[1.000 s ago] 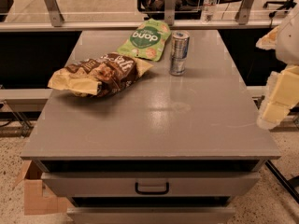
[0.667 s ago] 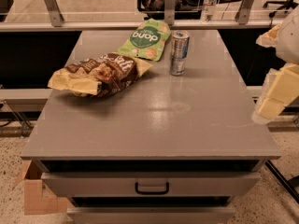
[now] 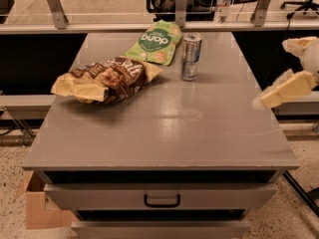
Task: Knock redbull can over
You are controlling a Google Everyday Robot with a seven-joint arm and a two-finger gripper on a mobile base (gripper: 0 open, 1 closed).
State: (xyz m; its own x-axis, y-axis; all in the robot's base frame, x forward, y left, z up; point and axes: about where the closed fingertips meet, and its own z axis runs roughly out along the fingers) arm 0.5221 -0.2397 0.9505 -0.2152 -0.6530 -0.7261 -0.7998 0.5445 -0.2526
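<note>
Grey table (image 3: 159,128) carries the redbull can (image 3: 191,57) upright, and well right of it my gripper (image 3: 283,90) hovers, fully open.

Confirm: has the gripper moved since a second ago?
Yes. The gripper has moved left and up in the view, farther in over the right edge of the table, nearer the upright redbull can but not touching it.

the redbull can (image 3: 191,56) is showing silver and blue on the plain grey tabletop (image 3: 164,128), near a green bag (image 3: 154,43) that is carrying white lettering and a brown bag (image 3: 102,79) that is showing pale yellow folds. the cream tool (image 3: 279,92) is hovering off the tabletop's right edge.
</note>
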